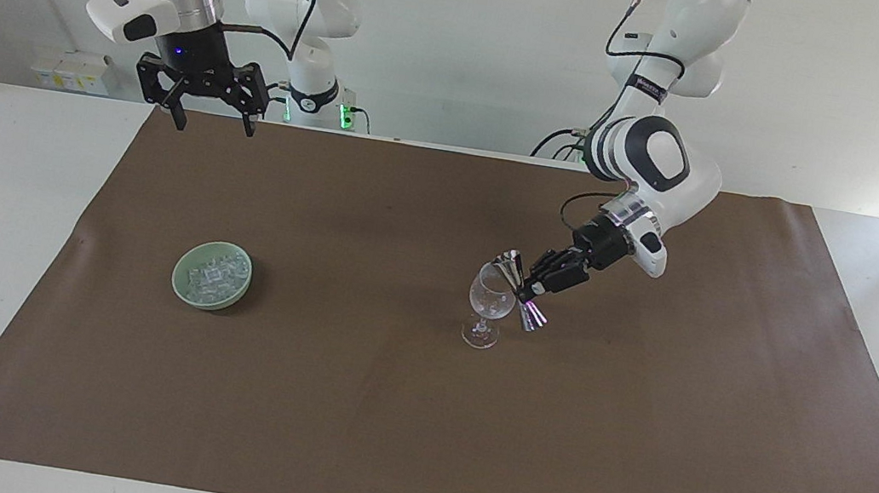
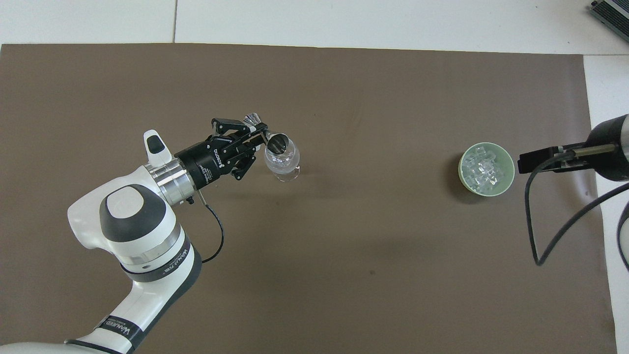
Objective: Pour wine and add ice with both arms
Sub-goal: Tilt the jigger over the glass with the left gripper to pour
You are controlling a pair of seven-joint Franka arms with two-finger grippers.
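- Left gripper (image 1: 528,292) clamped on small silver double-cone metal jigger (image 1: 521,291), tilted over rim of clear stemmed wine glass (image 1: 489,298).
- Pour well: keep jigger's mouth inside glass's rim, tip slowly, don't knock the bowl.
- Right gripper (image 1: 206,119) waits, fingers apart, empty, raised well away from glass.
- Ice (image 2: 484,168), clear cubes heaped in pale green round bowl (image 2: 507,183), well apart from glass toward right arm's end.
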